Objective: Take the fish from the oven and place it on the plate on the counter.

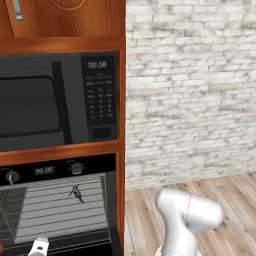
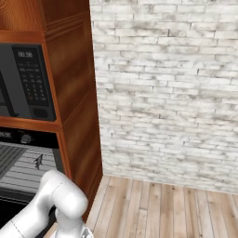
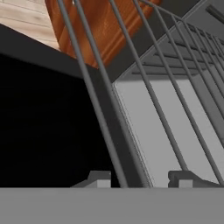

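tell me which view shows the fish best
The left base view: the fish lies small and dark on the rack inside the oven, in plain sight. The right base view shows it smaller, near the frame edge. The hand view shows rack bars, not the fish.

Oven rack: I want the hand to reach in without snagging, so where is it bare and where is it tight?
The oven stands open. Its wire rack lies bare left and below the small dark fish, and between fish and right wall. It is tight at the gripper, whose fingertips sit against the rack's bars beside the dark frame edge.
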